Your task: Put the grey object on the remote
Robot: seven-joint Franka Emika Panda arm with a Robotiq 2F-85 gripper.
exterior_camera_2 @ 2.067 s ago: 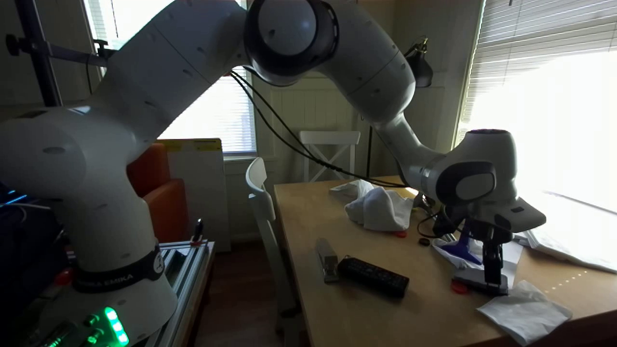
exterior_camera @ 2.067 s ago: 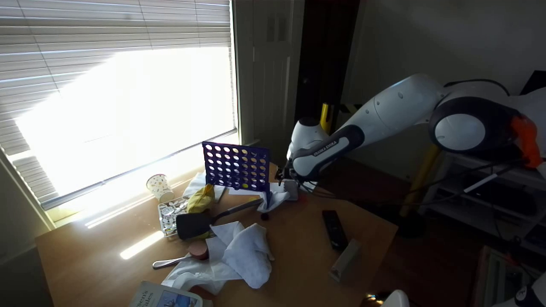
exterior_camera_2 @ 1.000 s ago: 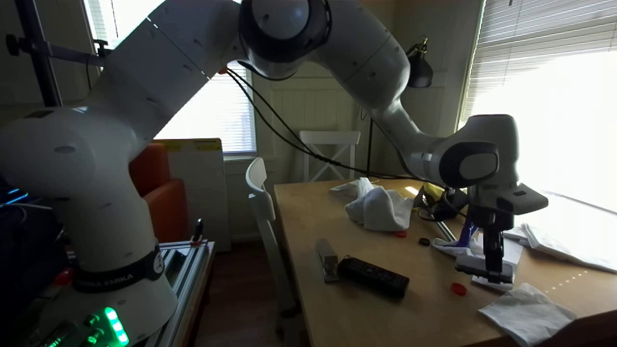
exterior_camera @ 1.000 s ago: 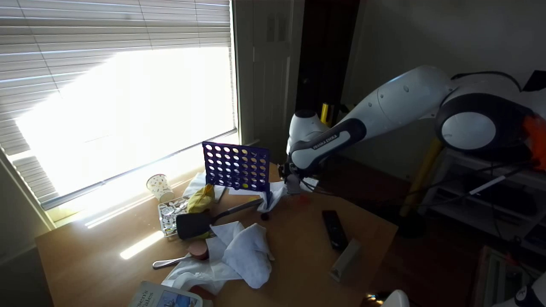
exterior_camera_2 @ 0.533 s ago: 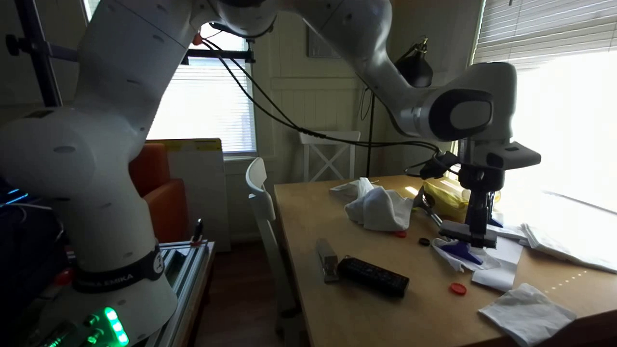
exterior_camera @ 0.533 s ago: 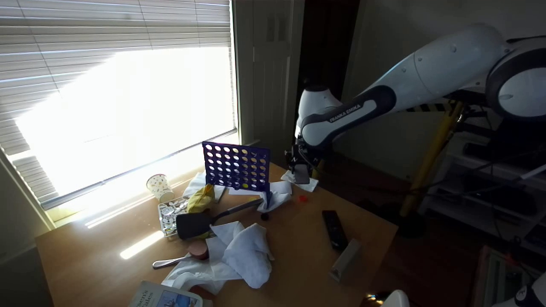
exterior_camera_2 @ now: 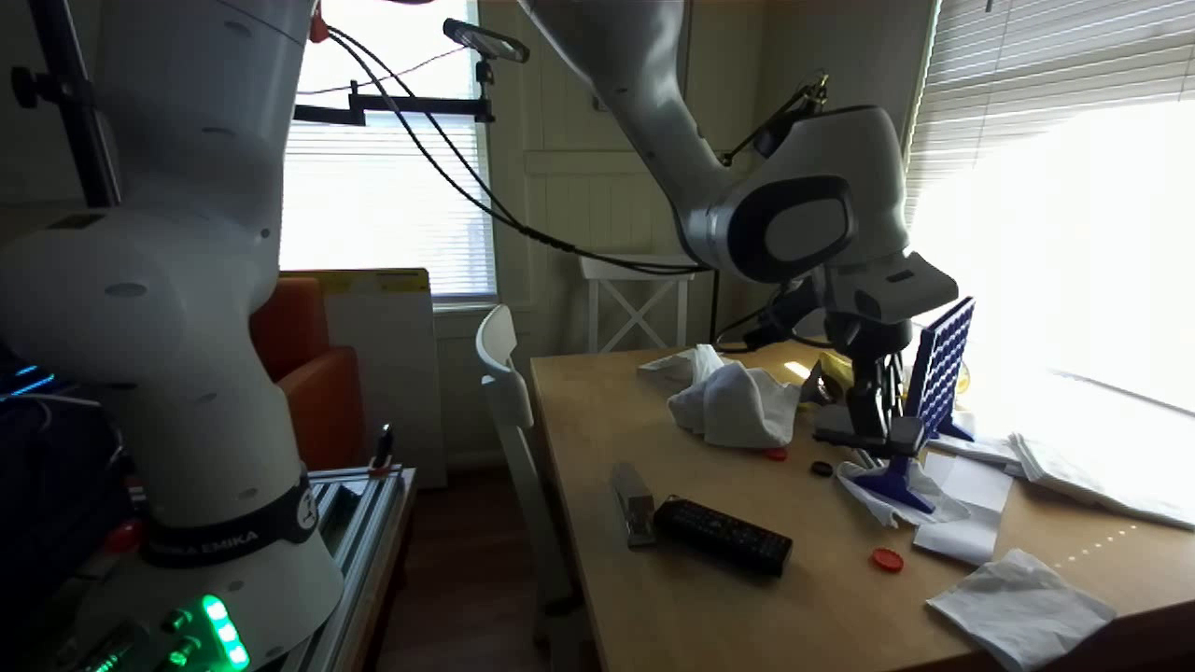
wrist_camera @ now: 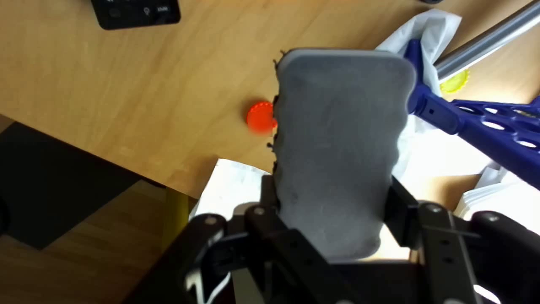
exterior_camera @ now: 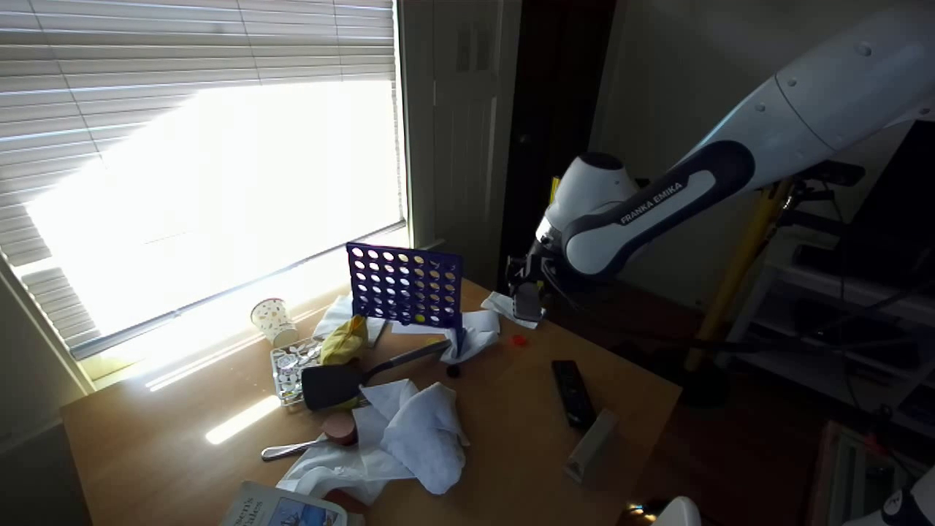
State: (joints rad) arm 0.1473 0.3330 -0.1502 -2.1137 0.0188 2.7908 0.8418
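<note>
A grey block with wavy edges fills the middle of the wrist view, pinched by my gripper on its two long sides. In an exterior view the grey block hangs nearly level above the table, beneath the gripper. The black remote lies flat on the table, apart from the held block and nearer the robot base. Only one end of the remote shows in the wrist view, at the upper left.
A blue grid rack stands close to the gripper. A pale wedge-shaped bar lies against the remote's end. A red disc, a white napkin and a crumpled white cloth are on the table.
The gripper has lifted the grey block off the table, then carried it toward the robot base and away from the napkin. The remote has stayed put.
</note>
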